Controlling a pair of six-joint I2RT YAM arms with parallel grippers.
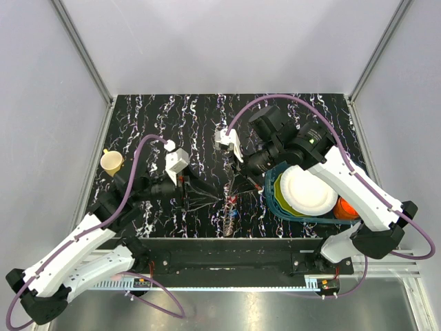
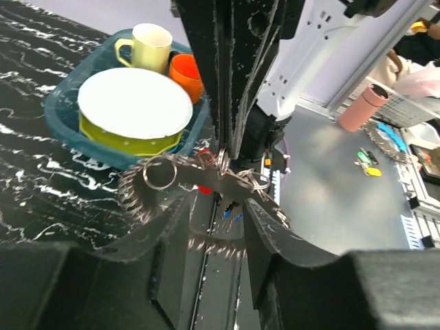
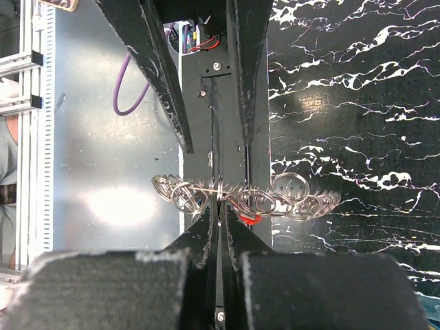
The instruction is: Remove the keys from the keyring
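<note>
Hanging from the right pincer (image 3: 218,210), the one keyring (image 3: 240,195) sits over the near edge of the bench (image 1: 172,124), between the two arms. The right pincer has its two black fingers pressed together, and they pinch the wire of the keyring at its middle. The left pincer (image 2: 218,220) is spread: its two black tapered fingers stand apart, with their tips just beside the keyring. I cannot tell if the tips touch it.

The keyring is of silvery metal, and many small round split rings are threaded along it. They overlap like a fringe, so from the side it looks like a row of loops.

Two keys are on it. One red key (image 2: 204,188) has a plastic head and lies close to the pinched place. One blue key (image 2: 230,215) hangs a little lower, among the loops.

The bench is black with thin white veins, like marble.

On its right side stands one blue plastic tub (image 2: 58,103). In it there is one round white plate (image 2: 134,103), which lies on one yellow-green bowl (image 2: 124,141). Beside them are one yellow mug (image 2: 151,45) with a handle and one orange cup (image 2: 185,72).

On the left side of the bench one pale yellow cup (image 1: 111,162) stands alone, well apart from the keyring.
</note>
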